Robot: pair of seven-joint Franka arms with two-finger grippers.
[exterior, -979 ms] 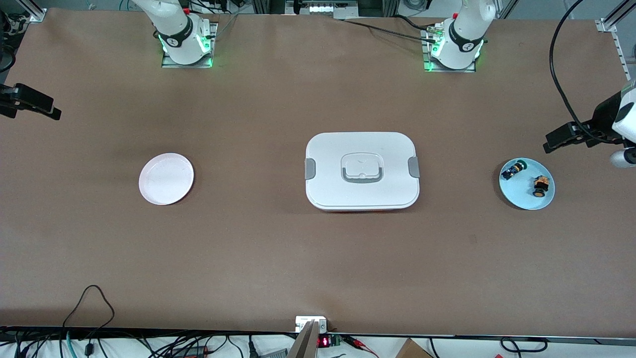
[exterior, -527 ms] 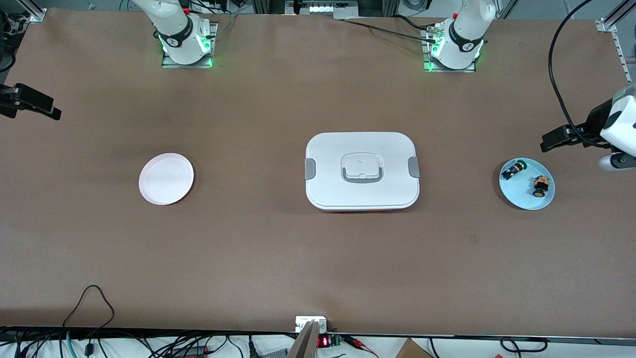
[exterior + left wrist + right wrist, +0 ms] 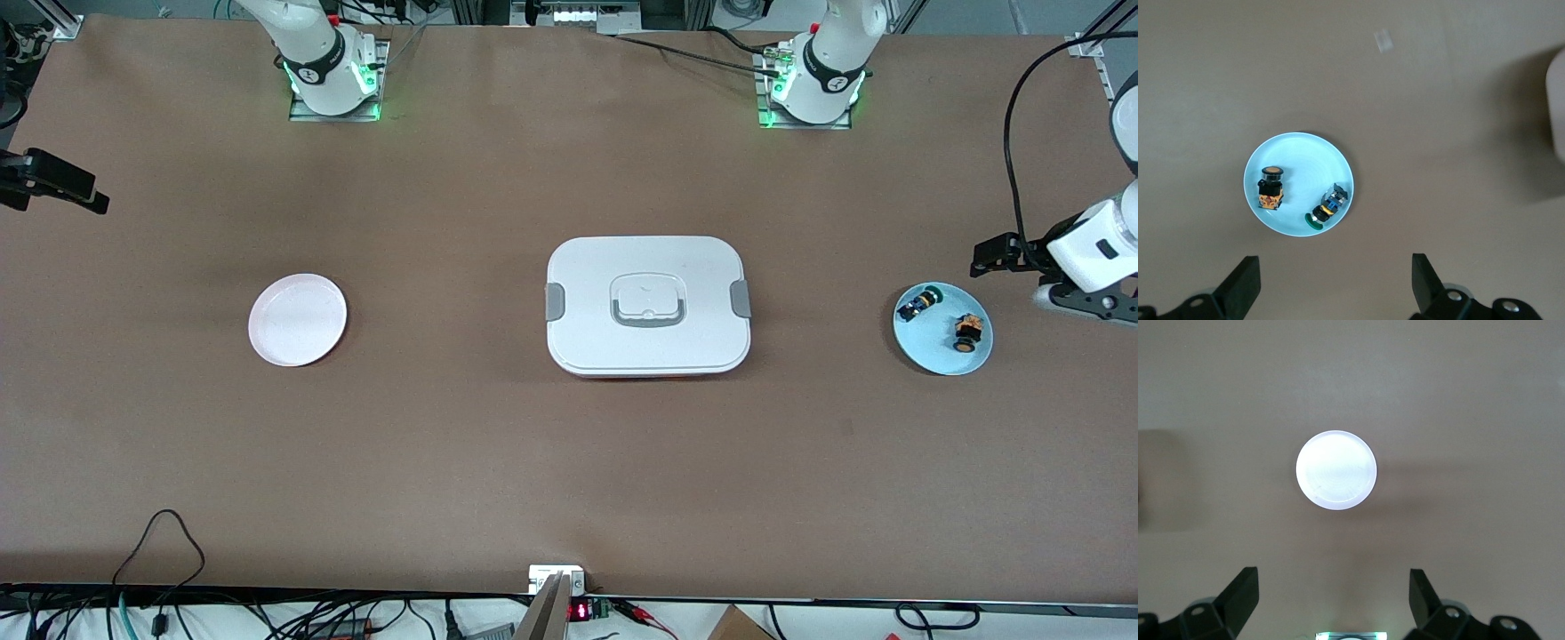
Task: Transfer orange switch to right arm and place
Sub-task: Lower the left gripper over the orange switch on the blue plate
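Presently hovering high at the left arm's end of the table, left gripper (image 3: 1331, 283), fingers (image 3: 1243, 287) spread wide and empty, over bare table just beside the light blue plate (image 3: 933, 351). Lying on that round, glossy plate: orange switch (image 3: 967, 331), black-marked orange body with orange cap, apart from a blue-black switch (image 3: 917, 304) with green cap. Waiting above the white round plate (image 3: 1336, 469), right gripper (image 3: 1331, 600), likewise spread and empty. Mid-table, a white rounded-rectangle lidded box (image 3: 647, 305), grey latches. No legible writing.
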